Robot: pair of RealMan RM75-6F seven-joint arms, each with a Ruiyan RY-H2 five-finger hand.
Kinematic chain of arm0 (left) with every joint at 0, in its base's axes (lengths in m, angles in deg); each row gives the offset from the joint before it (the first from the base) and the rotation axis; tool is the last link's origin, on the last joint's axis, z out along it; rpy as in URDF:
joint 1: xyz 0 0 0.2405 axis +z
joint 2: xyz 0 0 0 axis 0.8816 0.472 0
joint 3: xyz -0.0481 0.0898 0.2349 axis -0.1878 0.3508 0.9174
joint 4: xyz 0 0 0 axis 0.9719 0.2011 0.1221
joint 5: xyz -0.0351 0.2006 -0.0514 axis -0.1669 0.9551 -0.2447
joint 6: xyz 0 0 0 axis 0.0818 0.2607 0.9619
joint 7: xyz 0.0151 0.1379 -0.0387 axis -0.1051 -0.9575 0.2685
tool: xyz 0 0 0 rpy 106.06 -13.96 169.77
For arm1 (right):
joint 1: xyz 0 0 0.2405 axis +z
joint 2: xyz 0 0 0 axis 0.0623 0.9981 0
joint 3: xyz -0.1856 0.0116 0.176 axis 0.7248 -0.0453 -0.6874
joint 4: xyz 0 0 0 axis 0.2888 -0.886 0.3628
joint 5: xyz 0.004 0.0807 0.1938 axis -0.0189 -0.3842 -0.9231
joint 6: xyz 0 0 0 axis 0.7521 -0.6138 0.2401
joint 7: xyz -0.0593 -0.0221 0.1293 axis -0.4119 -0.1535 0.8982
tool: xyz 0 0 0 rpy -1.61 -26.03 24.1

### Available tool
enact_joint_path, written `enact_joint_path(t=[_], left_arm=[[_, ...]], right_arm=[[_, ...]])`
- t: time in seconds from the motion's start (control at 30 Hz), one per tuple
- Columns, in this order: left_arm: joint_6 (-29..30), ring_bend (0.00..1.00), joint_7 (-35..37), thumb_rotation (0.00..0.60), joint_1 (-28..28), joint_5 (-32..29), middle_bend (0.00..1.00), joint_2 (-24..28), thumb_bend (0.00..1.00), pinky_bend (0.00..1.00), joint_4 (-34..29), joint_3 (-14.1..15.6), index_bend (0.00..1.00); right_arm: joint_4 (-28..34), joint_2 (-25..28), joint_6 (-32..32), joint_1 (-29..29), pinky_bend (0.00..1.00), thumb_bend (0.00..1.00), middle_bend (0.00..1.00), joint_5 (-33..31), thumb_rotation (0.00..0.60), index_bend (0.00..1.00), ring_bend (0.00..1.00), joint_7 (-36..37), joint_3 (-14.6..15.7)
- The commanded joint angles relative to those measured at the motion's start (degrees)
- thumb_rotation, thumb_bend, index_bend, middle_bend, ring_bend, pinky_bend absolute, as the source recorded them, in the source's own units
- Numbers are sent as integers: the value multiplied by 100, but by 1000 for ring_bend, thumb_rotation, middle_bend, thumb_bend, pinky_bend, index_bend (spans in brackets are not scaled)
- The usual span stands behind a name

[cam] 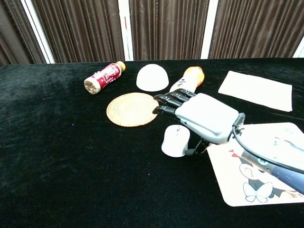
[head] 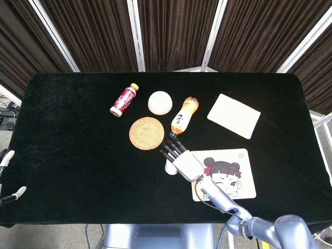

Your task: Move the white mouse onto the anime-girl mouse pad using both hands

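The white mouse (head: 169, 167) (cam: 172, 142) lies on the black table just left of the anime-girl mouse pad (head: 236, 179) (cam: 266, 185). My right hand (head: 182, 160) (cam: 204, 116) is spread low over the mouse's right side. Its dark fingers (cam: 171, 99) stretch out toward the woven coaster, and its thumb is down beside the mouse's right edge. It grips nothing, and whether the palm touches the mouse cannot be told. Of my left hand, only pale tips (head: 6, 157) show at the far left edge, above the table.
Behind the mouse sit a woven coaster (head: 147, 133), a white dome (head: 160, 102), an orange bottle lying down (head: 184, 115) and a red bottle (head: 123, 100). A white cloth (head: 234, 115) lies at the back right. The coaster is close to the right hand's fingertips.
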Motion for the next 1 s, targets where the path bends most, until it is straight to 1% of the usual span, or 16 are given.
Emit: enact_joint_path(t=[0.03, 0.17, 0.47, 1.0], left_arm=[[-20, 0, 34, 600, 5, 4, 0, 12, 123, 0, -2, -7, 0], [-61, 0, 108, 600, 12, 15, 0, 20, 126, 0, -1, -16, 0], [-132, 0, 211, 600, 33, 18, 0, 43, 124, 0, -13, -43, 0], [-250, 0, 228, 600, 37, 48, 0, 120, 125, 0, -123, -48, 0]], right_arm=[[-112, -96, 70, 81, 0, 0, 0, -12, 600, 171, 0, 26, 6], [-308, -231, 136, 179, 0, 0, 0, -61, 600, 229, 0, 102, 6], [-499, -318, 236, 276, 0, 0, 0, -164, 600, 239, 0, 24, 52], [-421, -329, 433, 350, 0, 0, 0, -363, 600, 275, 0, -470, 59]])
